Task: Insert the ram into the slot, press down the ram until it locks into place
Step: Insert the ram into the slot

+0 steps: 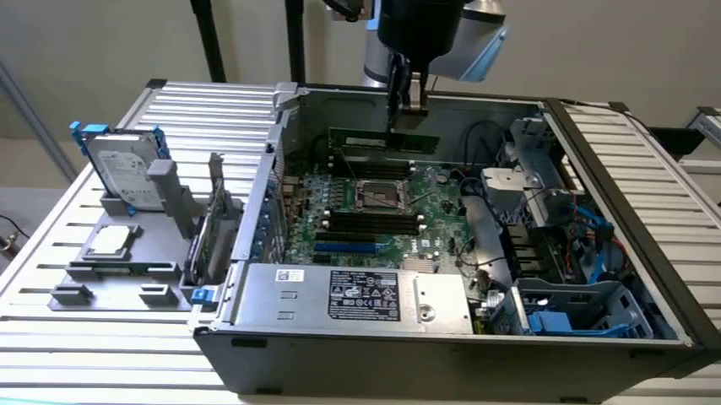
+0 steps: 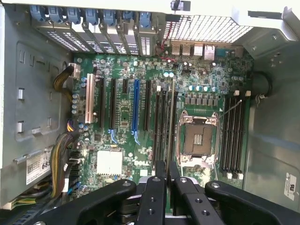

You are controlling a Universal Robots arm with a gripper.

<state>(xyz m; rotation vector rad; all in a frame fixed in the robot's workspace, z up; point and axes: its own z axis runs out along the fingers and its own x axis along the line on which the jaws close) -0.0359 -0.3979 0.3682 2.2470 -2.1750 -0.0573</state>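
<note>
- Ram hangs level over the mobo, clear of it and not seated in any socket yet.
- Gripper jaws are clenched on the ram's top edge, approx mid-length.
- Slot is one of the black parallel ones beside the CPU socket; in the wrist view the fingers sit roughly in line w/ that bank.
- Judgement: keep the stick parallel to the slot, centre it over the groove and descend straight. With any tilt, one end could catch a latch.
</note>
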